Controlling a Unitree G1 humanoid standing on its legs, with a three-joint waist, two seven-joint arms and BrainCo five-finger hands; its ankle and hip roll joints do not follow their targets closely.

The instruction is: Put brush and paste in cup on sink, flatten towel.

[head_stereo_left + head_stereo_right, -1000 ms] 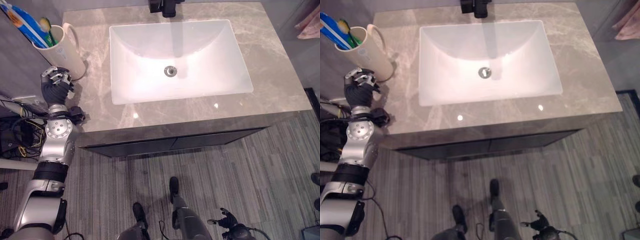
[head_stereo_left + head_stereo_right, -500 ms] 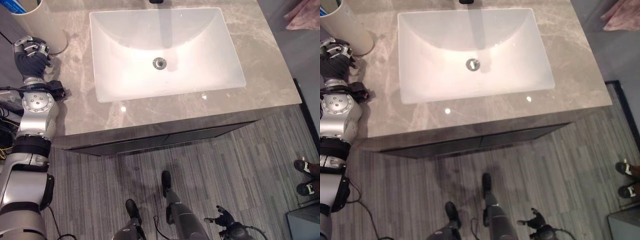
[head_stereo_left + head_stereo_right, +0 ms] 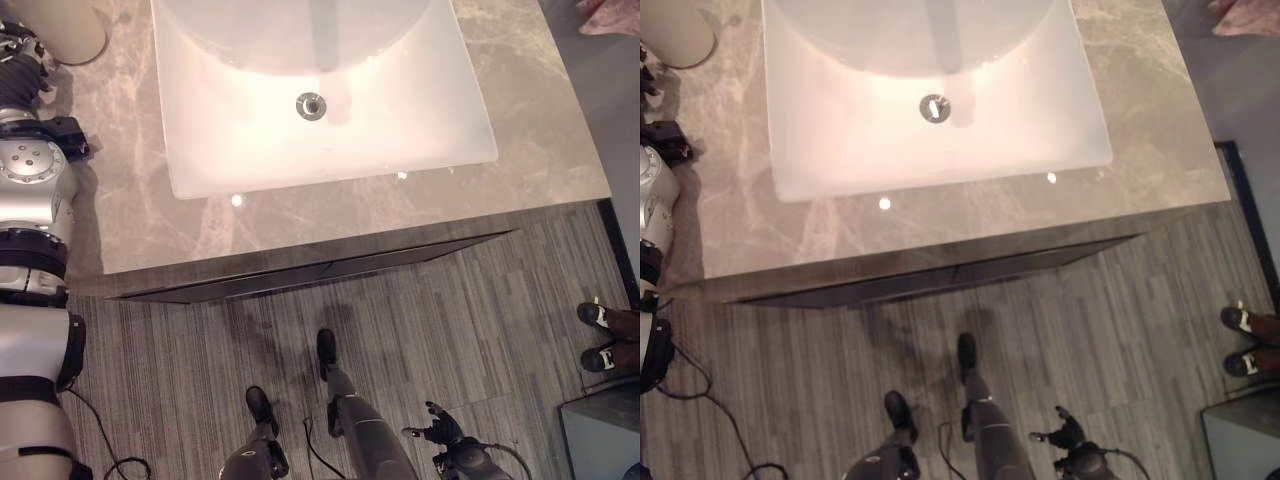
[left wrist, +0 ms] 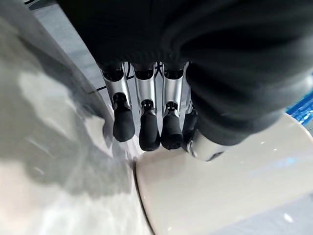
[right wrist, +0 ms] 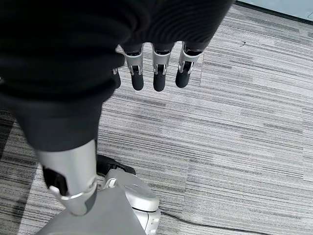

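Note:
The cream cup (image 3: 55, 25) stands at the counter's far left corner, with just its lower part in view. In the left wrist view a blue piece of the paste tube (image 4: 301, 105) shows over the cup (image 4: 220, 196). My left hand (image 3: 18, 75) is right beside the cup, and its curled fingers (image 4: 146, 127) hang close to the cup's wall, holding nothing. My right hand (image 3: 437, 432) hangs low over the floor with its fingers (image 5: 155, 73) relaxed and empty. A pink towel (image 3: 610, 15) shows past the counter's far right corner.
A white rectangular sink (image 3: 320, 170) with a metal drain (image 3: 311, 104) is set in the grey marble counter (image 3: 540, 130). A dark drawer front (image 3: 320, 270) runs below the counter's edge. A person's shoes (image 3: 600, 335) stand on the striped floor at the right.
The camera has tipped down, so the whole scene slid up and the cup's top left the picture. My left hand stays by the cup. A person's shoes came further into sight at the right.

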